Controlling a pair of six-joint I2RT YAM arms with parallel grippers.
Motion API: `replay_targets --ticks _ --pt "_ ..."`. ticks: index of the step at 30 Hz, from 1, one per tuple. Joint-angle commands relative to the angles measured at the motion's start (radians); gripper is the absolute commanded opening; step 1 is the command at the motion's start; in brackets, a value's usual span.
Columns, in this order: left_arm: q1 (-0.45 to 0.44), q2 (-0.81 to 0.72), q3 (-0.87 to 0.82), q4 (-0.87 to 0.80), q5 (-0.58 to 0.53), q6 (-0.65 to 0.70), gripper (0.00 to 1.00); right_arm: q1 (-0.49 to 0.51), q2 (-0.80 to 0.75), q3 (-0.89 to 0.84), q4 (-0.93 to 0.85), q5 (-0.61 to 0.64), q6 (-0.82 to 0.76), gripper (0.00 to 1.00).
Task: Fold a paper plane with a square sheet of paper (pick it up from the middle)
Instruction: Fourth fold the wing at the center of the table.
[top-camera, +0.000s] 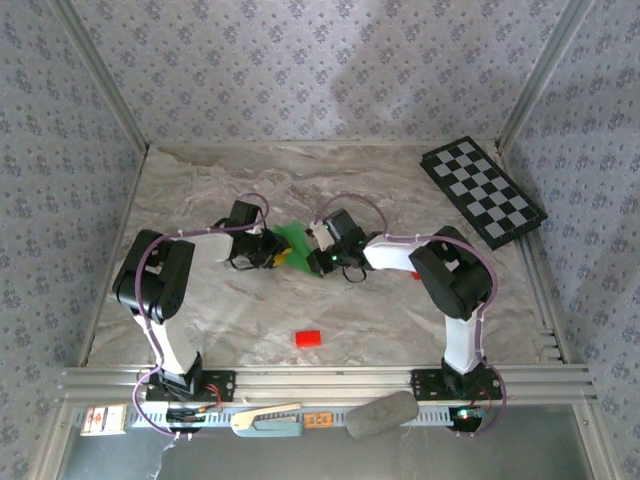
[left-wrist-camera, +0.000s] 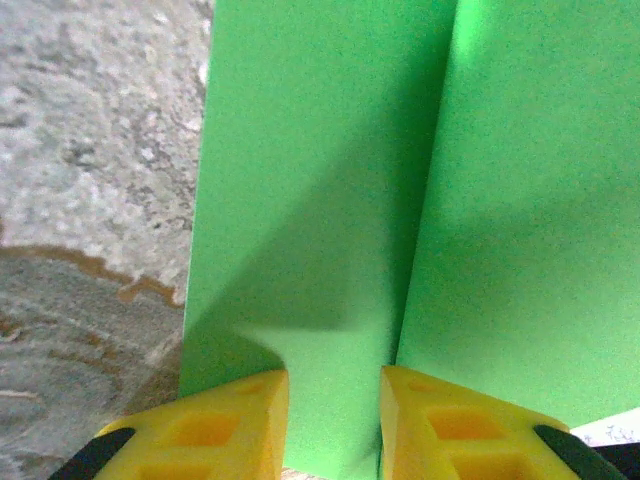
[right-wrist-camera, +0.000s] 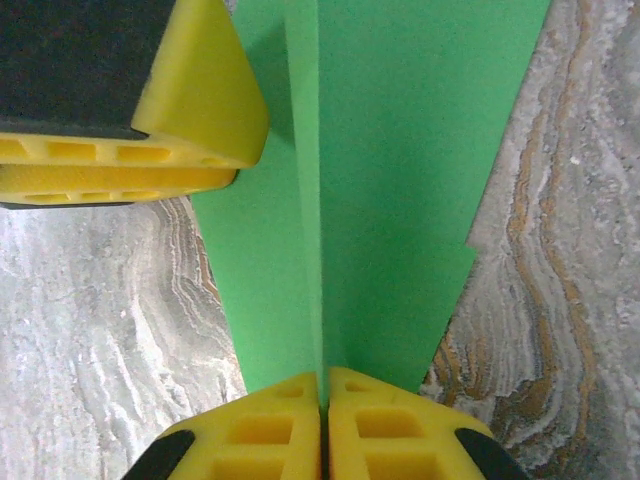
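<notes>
Red block (top-camera: 307, 337): lies alone on the near part of the marble table (top-camera: 180, 190). Left gripper (left-wrist-camera: 335, 425): at table middle, yellow fingers (left-wrist-camera: 235, 425) standing apart, green sheet lying across the gap between them. Right gripper (right-wrist-camera: 323, 425): just right of the left one, fingers pressed together on the raised centre crease of the paper (right-wrist-camera: 400, 150). Paper: green, part-folded, tapering, at table middle between the two grippers. Checkerboard (top-camera: 483, 190): far right corner, well apart from the rest.
</notes>
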Motion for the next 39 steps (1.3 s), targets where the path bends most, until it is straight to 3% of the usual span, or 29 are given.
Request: replay_targets --ticks 1,20,27,39 --pt "-0.007 -0.005 0.008 -0.088 -0.043 0.025 0.31 -0.010 0.026 -0.013 0.021 -0.067 0.037 0.10" --pt "0.002 -0.063 0.034 -0.107 -0.055 0.069 0.28 -0.051 0.080 -0.009 0.041 -0.182 0.106 0.08" --pt "0.005 -0.131 0.009 0.040 0.039 0.120 0.28 -0.079 0.092 -0.012 0.040 -0.220 0.144 0.08" --pt "-0.021 -0.043 0.019 0.152 0.142 0.125 0.15 -0.110 0.106 -0.011 0.046 -0.274 0.189 0.09"
